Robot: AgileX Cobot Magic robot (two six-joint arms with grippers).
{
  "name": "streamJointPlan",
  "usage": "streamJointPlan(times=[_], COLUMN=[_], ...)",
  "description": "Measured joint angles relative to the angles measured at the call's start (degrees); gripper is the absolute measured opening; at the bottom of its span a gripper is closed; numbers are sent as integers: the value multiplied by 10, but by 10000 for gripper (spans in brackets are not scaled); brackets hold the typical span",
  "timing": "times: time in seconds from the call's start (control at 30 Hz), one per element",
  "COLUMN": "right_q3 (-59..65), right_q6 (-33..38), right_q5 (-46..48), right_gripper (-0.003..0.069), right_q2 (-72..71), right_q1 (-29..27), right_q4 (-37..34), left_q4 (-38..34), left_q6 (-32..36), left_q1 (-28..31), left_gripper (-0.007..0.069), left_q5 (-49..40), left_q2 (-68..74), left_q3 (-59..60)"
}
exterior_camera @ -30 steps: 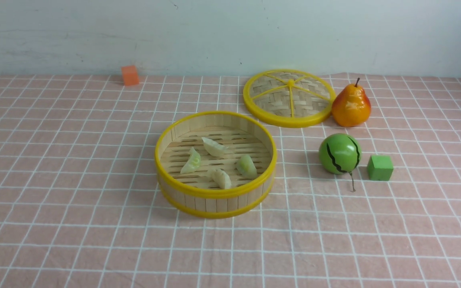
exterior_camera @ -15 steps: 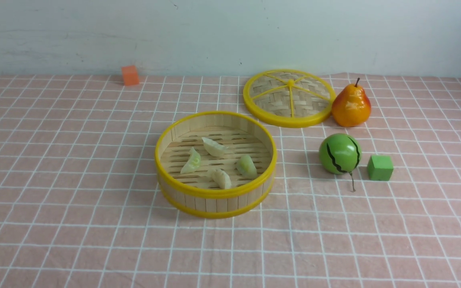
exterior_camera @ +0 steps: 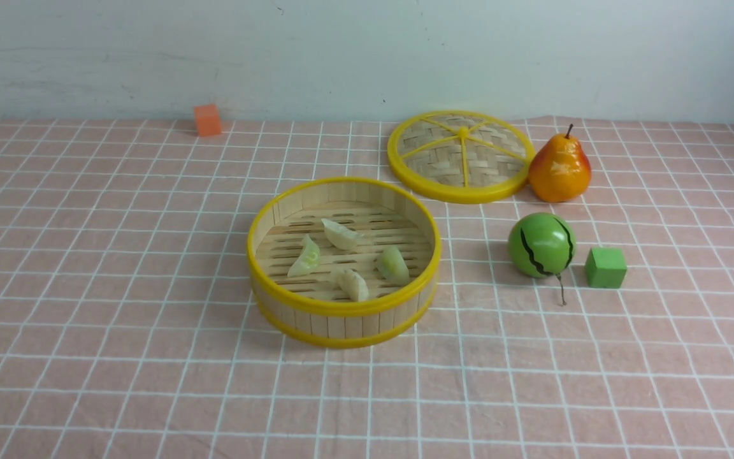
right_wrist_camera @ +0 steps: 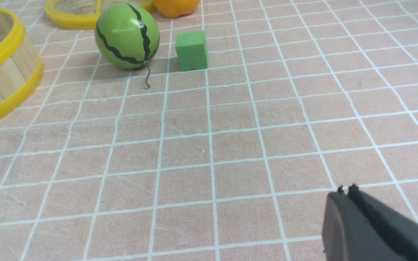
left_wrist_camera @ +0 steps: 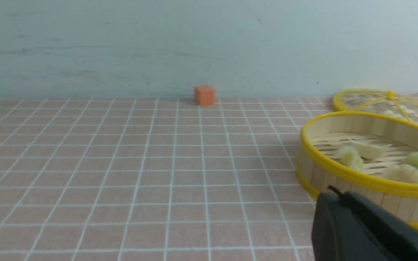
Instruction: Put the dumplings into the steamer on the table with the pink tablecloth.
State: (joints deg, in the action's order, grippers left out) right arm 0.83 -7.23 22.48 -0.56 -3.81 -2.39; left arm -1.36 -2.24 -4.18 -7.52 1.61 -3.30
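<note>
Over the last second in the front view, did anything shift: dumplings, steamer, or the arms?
Nothing visibly changed. All four dumplings lie in the steamer in the same spots, and the lid, pear, melon ball and both cubes sit where they were. No arm enters the front view.

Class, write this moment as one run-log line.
dumplings: four in steamer | left gripper: shut, empty | right gripper: shut, empty
</note>
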Motion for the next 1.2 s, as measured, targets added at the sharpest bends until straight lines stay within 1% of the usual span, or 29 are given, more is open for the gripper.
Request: streamJointPlan(times=[0.03,0.07,0.1,0.13,0.17,0.2,0.23,0.33,0.43,0.5,1.2], right_q3=[0,0,0,0,0,0,0,0,0,0,0], right_q6=[0,-1,-1,-1,-1,-1,-1,-1,-1,-1,-1], right_q5=[0,0,0,0,0,0,0,0,0,0,1], right_gripper=[-4,-3,-3,0,0,1,1,2,6,10,31], right_q2=[0,0,0,0,0,0,0,0,0,0,0], right_q1=[0,0,0,0,0,0,0,0,0,0,0], right_q4=[0,0,0,0,0,0,0,0,0,0,0], left_q4=[1,9,9,14,14,14,14,17,19,19,20], left_q6=[-2,-24,-24,-46,-51,-71,-73,-103,-108,-108,-110], left_q1=[1,11,11,14,16,16,16,16,16,16,16], left_gripper=[-13,-13,-13,-13,-13,-13,-13,-13,-13,-13,-13], left_q5=[-1,-6,-7,-20,-23,-41,-43,-86,-129,-138,-140], left_q2=[-4,-17,-18,-21,-21,-21,-21,-21,-21,-21,-21], left_q3=[2,18,20,32,35,46,46,50,50,50,51])
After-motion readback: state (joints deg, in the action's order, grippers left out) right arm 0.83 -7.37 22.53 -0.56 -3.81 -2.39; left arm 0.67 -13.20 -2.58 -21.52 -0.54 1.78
